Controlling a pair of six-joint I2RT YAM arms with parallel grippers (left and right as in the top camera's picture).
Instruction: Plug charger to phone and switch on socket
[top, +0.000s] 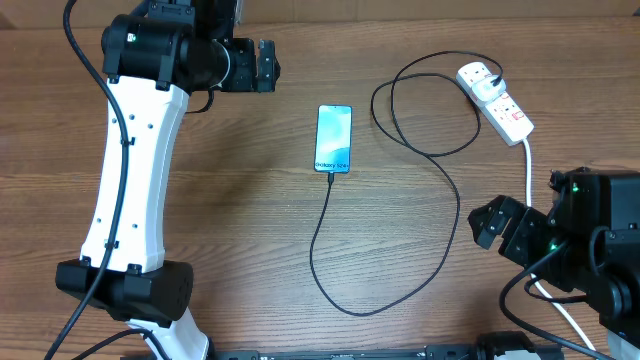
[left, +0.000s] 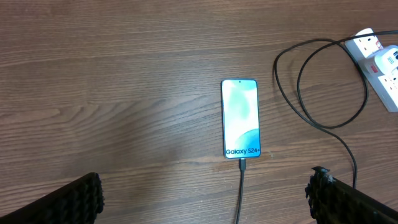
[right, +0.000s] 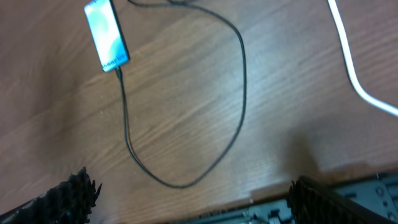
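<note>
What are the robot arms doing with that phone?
Right now nothing is being held. Both arms sit back from the things with their fingers open: the left gripper up beside the phone, the right gripper below the socket. The charger is already plugged into the bottom of the phone, and its black cable loops across the table up to the white socket, where its plug sits. The phone screen is lit blue. I cannot tell whether the socket's switch is on.
</note>
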